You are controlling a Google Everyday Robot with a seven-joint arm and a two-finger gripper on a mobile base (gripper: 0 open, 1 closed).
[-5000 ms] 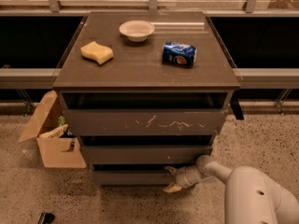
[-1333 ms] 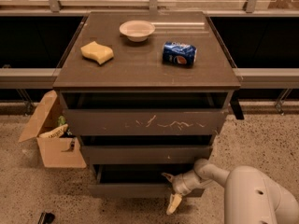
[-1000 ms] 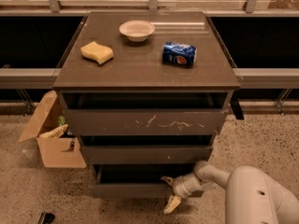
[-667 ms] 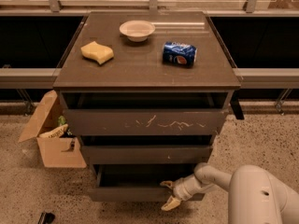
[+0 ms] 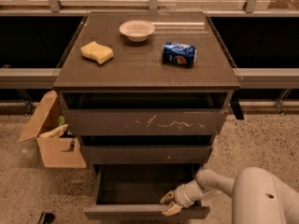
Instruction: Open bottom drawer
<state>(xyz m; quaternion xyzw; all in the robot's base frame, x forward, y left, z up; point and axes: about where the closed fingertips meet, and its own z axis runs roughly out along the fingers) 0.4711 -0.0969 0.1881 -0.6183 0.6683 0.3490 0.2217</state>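
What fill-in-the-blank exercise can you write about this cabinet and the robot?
1. The bottom drawer is ____, showing its inside.
2. The gripper is at this drawer's ____ edge.
3. On the cabinet top, behind the yellow sponge and the blue can, stands a white ____.
Missing words: open; front; bowl.

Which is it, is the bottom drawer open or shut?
Open. The bottom drawer sticks out past the middle drawer above it, so its dark inside shows. The gripper is at its front edge.
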